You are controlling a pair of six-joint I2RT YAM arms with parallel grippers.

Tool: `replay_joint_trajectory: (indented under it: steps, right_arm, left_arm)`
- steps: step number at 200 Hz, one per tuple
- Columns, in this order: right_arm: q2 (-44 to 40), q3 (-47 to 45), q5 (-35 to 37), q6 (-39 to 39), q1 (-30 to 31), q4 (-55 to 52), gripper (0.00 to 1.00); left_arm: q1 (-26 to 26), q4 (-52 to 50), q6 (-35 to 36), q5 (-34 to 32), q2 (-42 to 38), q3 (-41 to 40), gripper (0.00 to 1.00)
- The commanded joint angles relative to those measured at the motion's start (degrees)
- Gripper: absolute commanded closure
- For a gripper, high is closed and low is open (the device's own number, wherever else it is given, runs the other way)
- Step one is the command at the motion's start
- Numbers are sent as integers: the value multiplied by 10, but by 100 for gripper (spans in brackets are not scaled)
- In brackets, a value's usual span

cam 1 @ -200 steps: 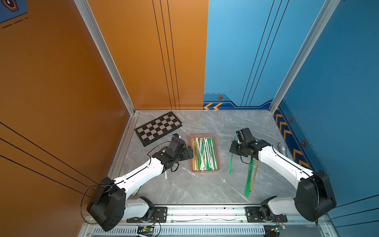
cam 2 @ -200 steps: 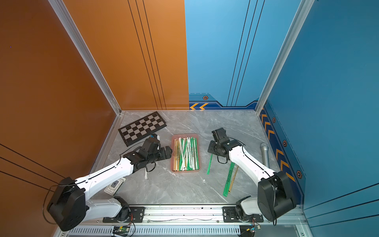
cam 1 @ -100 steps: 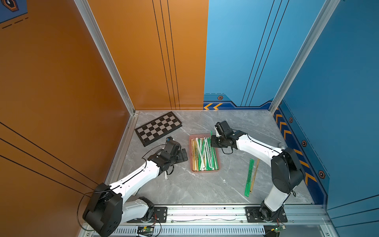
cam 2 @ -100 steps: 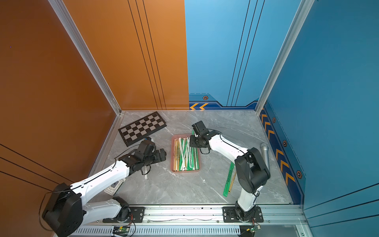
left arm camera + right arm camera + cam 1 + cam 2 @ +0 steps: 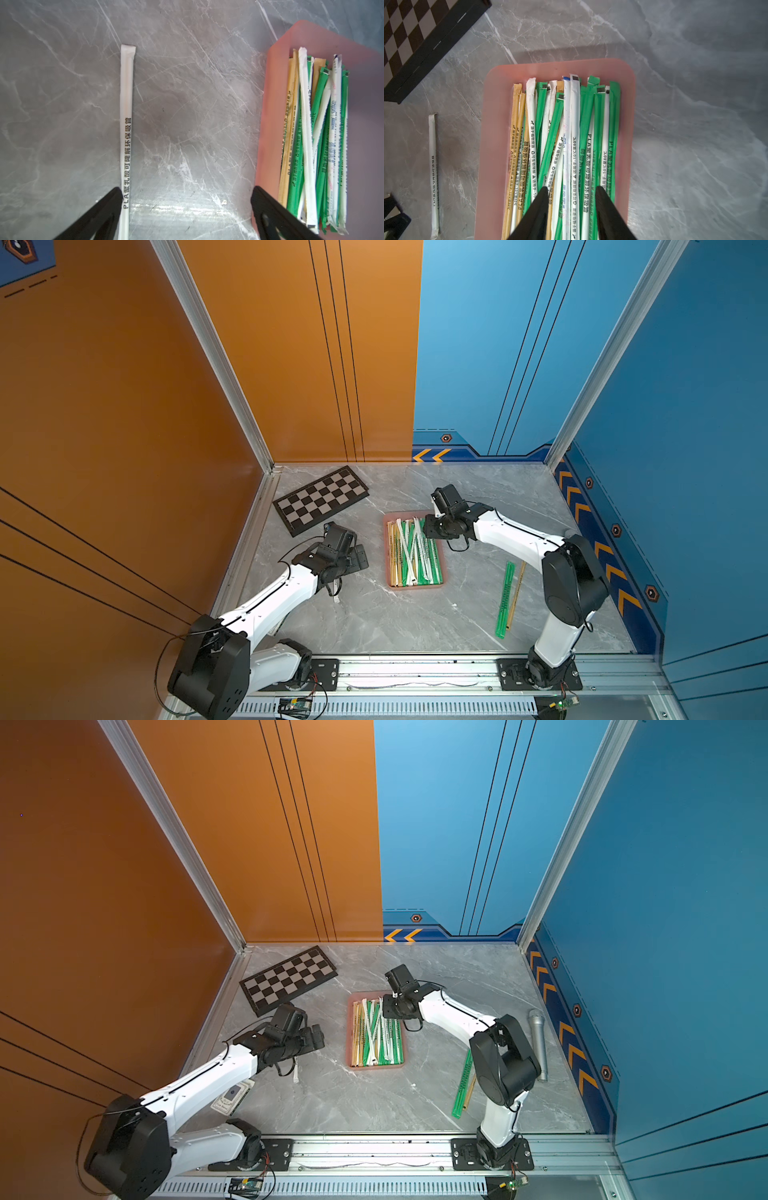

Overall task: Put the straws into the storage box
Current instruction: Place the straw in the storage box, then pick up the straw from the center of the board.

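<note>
- We see two arms, the left arm [image 5: 270, 601] and the right arm [image 5: 511, 536], each with smooth white link shells.
- Their joints are black: bulky rounded shoulder housings [image 5: 575, 585] and boxy wrist units [image 5: 446, 499].
- Thin black cables [image 5: 157, 672] loop loose at shoulder and wrist.
- The left claw [image 5: 187, 190] and the right claw [image 5: 572, 187] have matt black fingers [image 5: 537, 214] that taper to narrow tips.
- Black base plates [image 5: 511, 674] with silver screws sit on a silver rail [image 5: 415, 672].

The right gripper [image 5: 572, 188] has swung from beside the box [image 5: 415, 587] to above it, jaws parting, its green straw [image 5: 598, 128] now inside; the left gripper [image 5: 187, 190] drew back.
</note>
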Motion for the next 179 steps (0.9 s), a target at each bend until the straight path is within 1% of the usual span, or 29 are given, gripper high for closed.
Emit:
replay_joint_trajectory:
  steps: [1, 15, 37, 58, 60, 62, 86, 105, 122, 146, 173, 179]
  right_arm:
    - [-66, -35, 78, 0, -19, -63, 59]
    - [-97, -72, 110, 11, -48, -86, 60]
    - [-156, -144, 131, 28, -108, -100, 64]
    - [-217, -210, 127, 35, -164, -108, 64]
    - [-223, -215, 126, 35, -168, -108, 64]
    - [-228, -221, 126, 35, -173, -109, 64]
    - [-278, -267, 113, 41, -215, -125, 64]
    - [-299, -294, 97, 44, -230, -133, 65]
    - [-306, -311, 89, 45, -231, -137, 66]
    - [-307, -328, 83, 50, -232, -136, 66]
    - [-312, -334, 80, 51, -232, -136, 66]
    - [-313, -336, 80, 51, -232, -137, 66]
  left_arm:
    - [7, -32, 16, -14, -16, -8, 7]
    - [9, -42, 22, -24, -18, -8, 9]
    - [16, -66, 33, -43, -13, -5, 12]
    - [28, -80, 40, -53, -4, -9, 13]
    - [30, -80, 40, -53, -3, -10, 16]
    - [32, -80, 41, -53, -2, -11, 17]
    - [46, -80, 41, -50, 9, -18, 21]
    - [50, -80, 43, -44, 20, -14, 22]
    - [52, -80, 51, -40, 35, -6, 24]
    - [56, -80, 58, -44, 63, -1, 28]
    - [64, -79, 64, -34, 95, 3, 39]
    - [66, -78, 65, -33, 101, 3, 40]
